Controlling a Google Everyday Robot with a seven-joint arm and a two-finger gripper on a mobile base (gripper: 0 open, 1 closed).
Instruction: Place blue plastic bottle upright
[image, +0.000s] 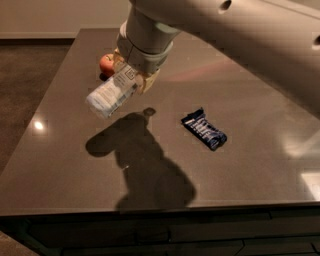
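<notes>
above the dark table (250, 100), the pincer (132, 76) clamps the tilted blue plastic bottle (110, 95).

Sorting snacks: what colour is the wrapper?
Dark blue wrapper, white print, camera view; gripper holds bottle above table.

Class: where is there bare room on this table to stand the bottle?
Free: near-left of the table, in front of the gripper holding the tilted blue plastic bottle, and right of the snack wrapper. Crowded: around the apple behind the gripper.
</notes>
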